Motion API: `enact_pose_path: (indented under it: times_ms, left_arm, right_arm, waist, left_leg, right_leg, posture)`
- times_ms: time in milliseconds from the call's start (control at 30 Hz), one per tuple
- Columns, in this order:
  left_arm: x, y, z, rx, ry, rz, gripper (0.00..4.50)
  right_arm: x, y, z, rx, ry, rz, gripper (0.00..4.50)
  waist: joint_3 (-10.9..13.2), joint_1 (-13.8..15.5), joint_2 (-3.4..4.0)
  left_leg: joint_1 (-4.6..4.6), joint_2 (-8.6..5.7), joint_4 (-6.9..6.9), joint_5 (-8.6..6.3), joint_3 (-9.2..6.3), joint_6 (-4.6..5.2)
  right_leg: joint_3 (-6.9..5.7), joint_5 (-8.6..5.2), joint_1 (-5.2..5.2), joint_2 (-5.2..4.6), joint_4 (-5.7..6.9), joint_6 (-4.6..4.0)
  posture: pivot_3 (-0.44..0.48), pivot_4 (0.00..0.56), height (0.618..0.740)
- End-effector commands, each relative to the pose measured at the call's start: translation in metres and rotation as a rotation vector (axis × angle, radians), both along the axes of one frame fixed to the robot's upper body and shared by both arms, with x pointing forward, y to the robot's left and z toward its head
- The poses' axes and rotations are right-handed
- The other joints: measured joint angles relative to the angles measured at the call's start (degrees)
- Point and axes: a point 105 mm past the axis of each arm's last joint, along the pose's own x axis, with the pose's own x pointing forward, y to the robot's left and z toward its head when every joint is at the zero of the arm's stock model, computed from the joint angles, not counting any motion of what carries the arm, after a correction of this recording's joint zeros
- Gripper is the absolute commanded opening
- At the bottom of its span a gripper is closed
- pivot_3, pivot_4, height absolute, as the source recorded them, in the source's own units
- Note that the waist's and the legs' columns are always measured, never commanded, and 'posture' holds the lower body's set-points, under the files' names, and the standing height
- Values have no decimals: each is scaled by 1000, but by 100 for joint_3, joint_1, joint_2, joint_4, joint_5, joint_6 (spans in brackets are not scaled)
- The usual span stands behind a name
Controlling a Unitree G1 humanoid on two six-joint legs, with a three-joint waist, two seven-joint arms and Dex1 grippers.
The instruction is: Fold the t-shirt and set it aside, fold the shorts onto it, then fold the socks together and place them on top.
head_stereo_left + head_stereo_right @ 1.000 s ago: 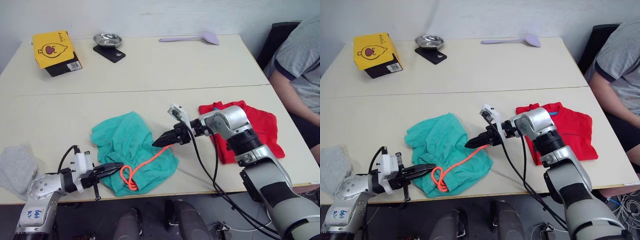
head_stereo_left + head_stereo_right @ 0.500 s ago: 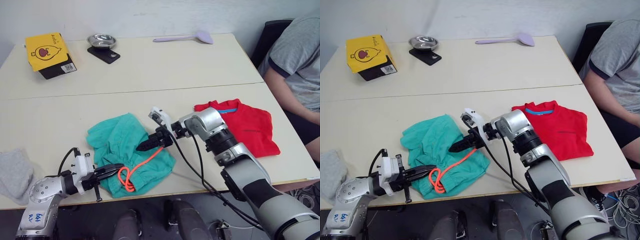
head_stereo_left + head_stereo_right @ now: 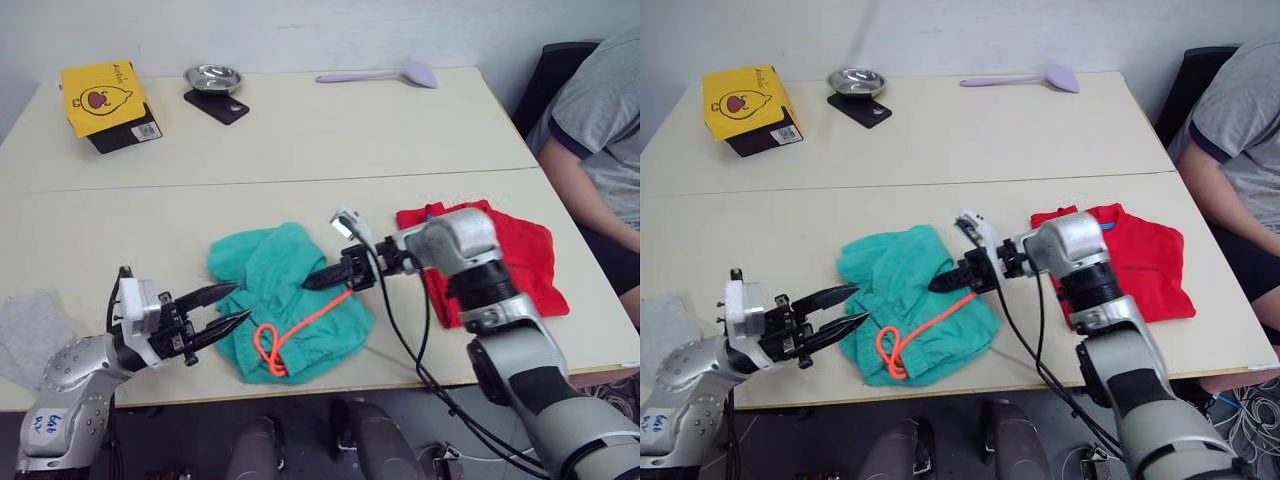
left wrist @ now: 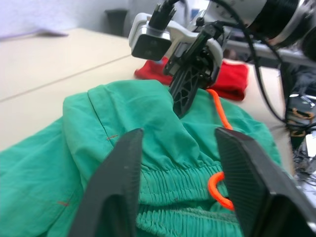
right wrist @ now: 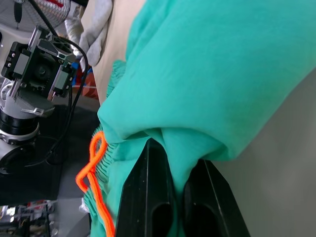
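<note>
Two garments occupy the near half of the tabletop (image 3: 300,140). We see the shorts (image 3: 290,300) lying crumpled near the front edge, between the two arms, with the gathered waistband toward the robot and the orange drawstring (image 3: 290,335) looped loose across the cloth. The t-shirt (image 3: 520,265) lies flat to the right, well apart from the shorts and partly behind the right forearm; we judge it already folded and set aside, which makes it the landing place for the shorts. The socks (image 3: 30,330) rest at the far left edge, untouched, as the last item in the sequence.

We find the right end effector (image 5: 175,197) closed on a pinch of shorts fabric at the garment's right edge; the wrist view shows teal cloth drawn between the narrow fingers. This hold, in our reading, anchors one edge so the cloth can be lifted or drawn over. The left end effector (image 3: 225,305) hovers just beside the waistband with its fingers spread wide and empty, aligned with the elastic (image 4: 182,182), having just opened and lifted away from the shorts.

Farther back stand a yellow box (image 3: 105,100), a metal bowl (image 3: 213,77) on a black base, and a lilac spoon (image 3: 380,74). A seated person (image 3: 600,120) is at the right.
</note>
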Motion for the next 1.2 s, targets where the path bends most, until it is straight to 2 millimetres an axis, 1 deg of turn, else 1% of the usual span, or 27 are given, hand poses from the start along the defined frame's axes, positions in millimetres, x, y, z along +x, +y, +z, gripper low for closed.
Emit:
enact_pose_path:
  times_ms: [33,100,267,467,600,700,833,1033,1100,1200]
  left_arm:
    - [-2,-3,17,16,-63,-30,3882]
    - [4,-6,18,44,-90,-35,4484]
    - [13,-16,13,27,-98,-69,4484]
    - [21,-25,5,13,-94,-69,4484]
    - [22,-33,1,10,-82,-94,4484]
    - [23,-34,2,9,-82,-96,4484]
    - [24,-35,1,11,-77,-103,4484]
    - [27,-36,1,16,-68,-123,4484]
    - [28,-37,2,19,-67,-132,4484]
    - [29,-37,3,25,-66,-142,4484]
  right_arm:
    - [-8,-15,28,26,-64,-1,0]
    - [-9,-30,36,4,-88,-32,0]
    - [-13,-57,45,-34,-112,-86,0]
    - [-14,-81,53,-50,-134,-150,0]
    - [-29,-105,68,-63,-164,-147,0]
    - [-28,-121,74,-81,-181,-208,0]
    - [-22,-155,82,-110,-204,-356,0]
    - [-23,-204,78,-171,-228,-482,0]
    - [-20,-224,75,-224,-245,-535,0]
    - [-17,-249,76,-247,-248,-602,0]
  waist:
    - [1,6,1]
    - [2,62,2]
    - [2,79,2]
    - [2,99,2]
    - [3,148,3]
    - [2,157,3]
    - [2,215,3]
    - [3,253,4]
    - [3,252,5]
    - [4,238,6]
  left_leg:
    - [-2,0,0,0,0,0]
    - [-17,0,2,2,-2,-2]
    - [-37,-2,10,4,-3,3]
    - [-43,-3,10,1,-4,7]
    - [-49,-3,12,-1,-4,12]
    - [-49,-2,11,-3,-4,15]
    - [-51,-3,13,-2,-3,16]
    - [-60,-5,16,-8,-1,26]
    - [-60,-7,18,-8,2,28]
    - [-59,-7,22,-9,5,28]
  right_leg:
    - [0,0,-3,2,0,0]
    - [0,0,-15,5,1,0]
    - [0,4,-25,7,-5,7]
    - [-1,5,-26,10,-15,9]
    - [-1,8,-27,10,-23,15]
    - [-1,10,-26,13,-33,18]
    - [-1,14,-26,14,-37,25]
    - [0,16,-25,14,-52,28]
    - [0,17,-24,13,-53,31]
    - [2,18,-24,14,-52,33]
  posture:
    - [0,150,740]
    - [0,150,740]
    - [0,150,740]
    - [0,150,740]
    - [0,150,740]
    - [0,150,740]
    - [0,150,740]
    - [0,150,740]
    - [0,150,740]
    - [0,150,740]
